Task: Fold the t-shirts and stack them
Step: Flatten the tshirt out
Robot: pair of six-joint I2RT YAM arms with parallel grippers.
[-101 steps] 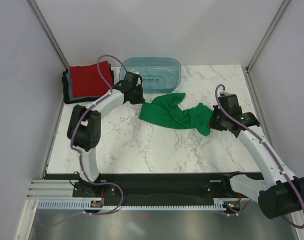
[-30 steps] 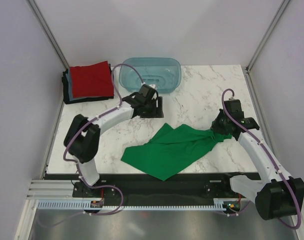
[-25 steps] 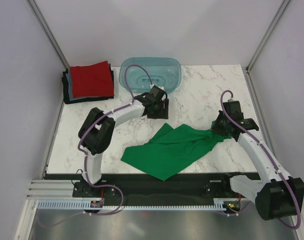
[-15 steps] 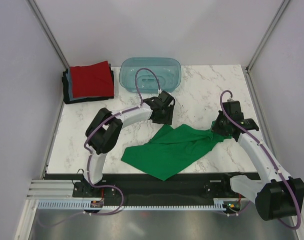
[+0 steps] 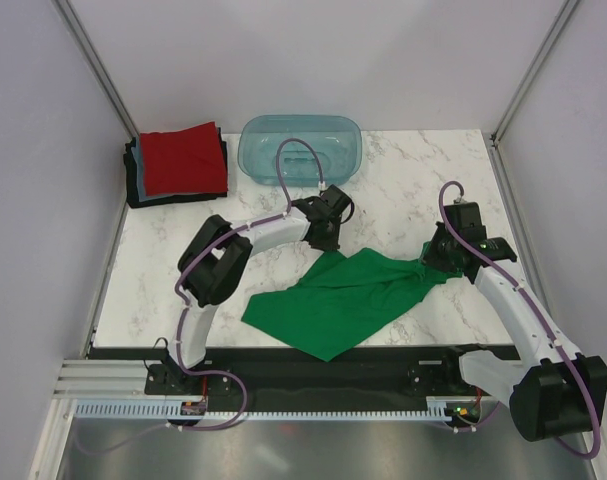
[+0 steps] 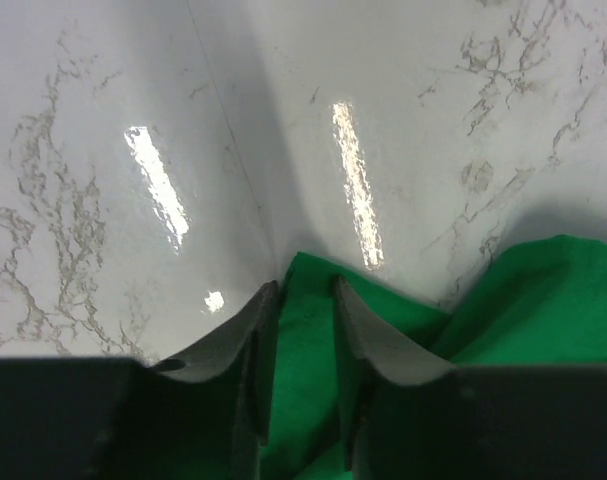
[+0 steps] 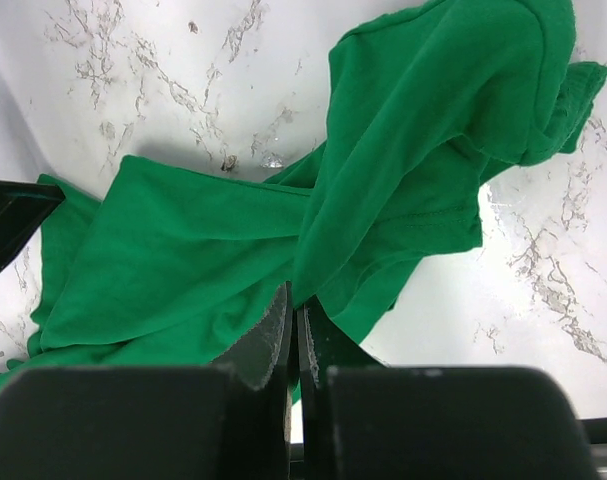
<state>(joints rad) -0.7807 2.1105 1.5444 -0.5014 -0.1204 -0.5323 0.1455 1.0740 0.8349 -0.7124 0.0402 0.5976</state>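
The bright green t-shirt (image 5: 333, 300) lies partly spread on the marble table, bunched at its right end. My left gripper (image 5: 326, 240) sits at the shirt's far corner. In the left wrist view its jaws (image 6: 303, 290) stand open, straddling the green cloth edge (image 6: 305, 350). My right gripper (image 5: 435, 262) is shut on the shirt's bunched right end. In the right wrist view the fingers (image 7: 294, 300) pinch a fold of the green cloth (image 7: 203, 240). The folded stack, red t-shirt (image 5: 183, 160) on top of light blue and black ones, sits at the far left corner.
A translucent teal plastic tub (image 5: 301, 148) stands at the back centre, just behind my left gripper. The enclosure walls close in on the left and right. The shirt's lowest corner hangs just over the table's front edge (image 5: 283, 350).
The shirt was dragged toward the front and spread out. Since then my left gripper has moved right and down from the tub to the shirt's far corner. The right gripper has moved slightly lower.
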